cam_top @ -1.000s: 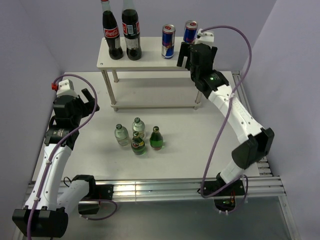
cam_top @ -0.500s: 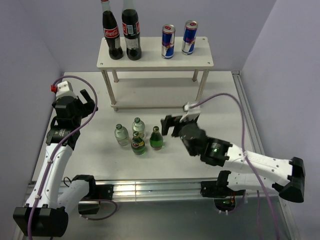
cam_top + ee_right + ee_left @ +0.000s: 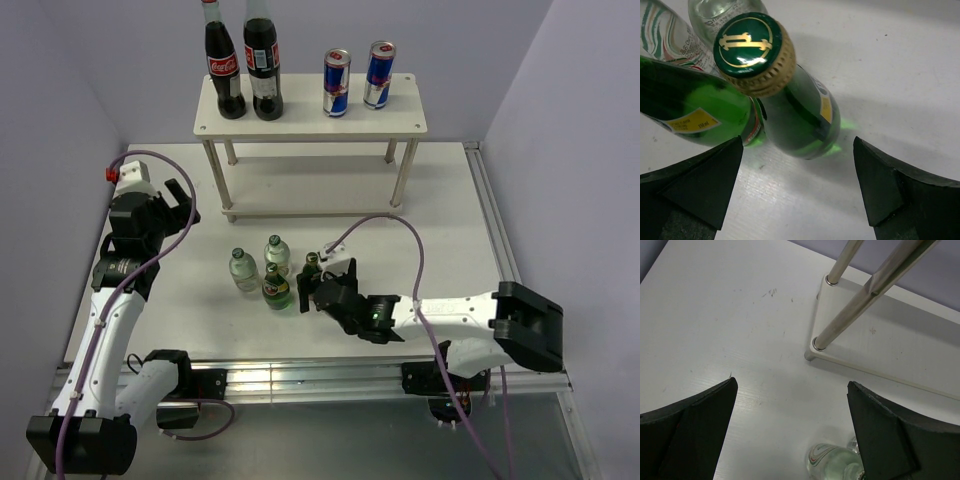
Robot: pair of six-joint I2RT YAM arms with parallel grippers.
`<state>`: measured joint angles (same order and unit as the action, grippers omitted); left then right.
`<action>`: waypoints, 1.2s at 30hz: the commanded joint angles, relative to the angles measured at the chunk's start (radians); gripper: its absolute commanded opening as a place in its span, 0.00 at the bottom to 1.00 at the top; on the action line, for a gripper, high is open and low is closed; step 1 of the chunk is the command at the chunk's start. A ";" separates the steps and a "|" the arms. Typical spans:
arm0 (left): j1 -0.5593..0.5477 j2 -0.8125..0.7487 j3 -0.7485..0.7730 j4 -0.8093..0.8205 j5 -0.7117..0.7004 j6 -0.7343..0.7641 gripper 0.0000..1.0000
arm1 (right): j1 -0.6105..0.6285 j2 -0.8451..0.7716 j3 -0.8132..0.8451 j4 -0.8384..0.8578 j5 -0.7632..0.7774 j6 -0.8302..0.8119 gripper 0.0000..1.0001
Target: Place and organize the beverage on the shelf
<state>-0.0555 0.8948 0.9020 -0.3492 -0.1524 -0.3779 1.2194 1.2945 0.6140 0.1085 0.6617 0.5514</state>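
Right wrist view: right end effector (image 3: 797, 172), released wide, has dropped from the shelf (image 3: 300, 125) to green bottle (image 3: 790, 100), now just ahead of its jaws. Next pick likely.

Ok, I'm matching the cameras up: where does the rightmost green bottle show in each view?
Top external: green bottle mid-table, at the right end of the four-bottle cluster, its lower part hidden.
Left wrist: not in it.
Right wrist: centre of frame, gold-rimmed cap at upper left.
Shared landmark: the clear bottles, beside it in top external and at the right wrist's top left; one shows at the left wrist's bottom edge.
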 commanded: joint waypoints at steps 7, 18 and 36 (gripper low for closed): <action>0.003 0.001 0.008 0.013 0.033 0.027 0.98 | -0.015 0.201 0.053 0.219 0.105 0.024 0.98; 0.003 0.001 0.012 0.010 0.039 0.030 0.98 | -0.041 0.380 -0.013 0.577 0.229 -0.039 0.97; 0.003 0.000 0.015 0.007 0.045 0.031 0.98 | -0.043 0.284 0.003 0.424 0.384 -0.021 0.00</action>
<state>-0.0555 0.8970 0.9020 -0.3511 -0.1272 -0.3603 1.1801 1.6947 0.5911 0.6025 0.9264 0.4969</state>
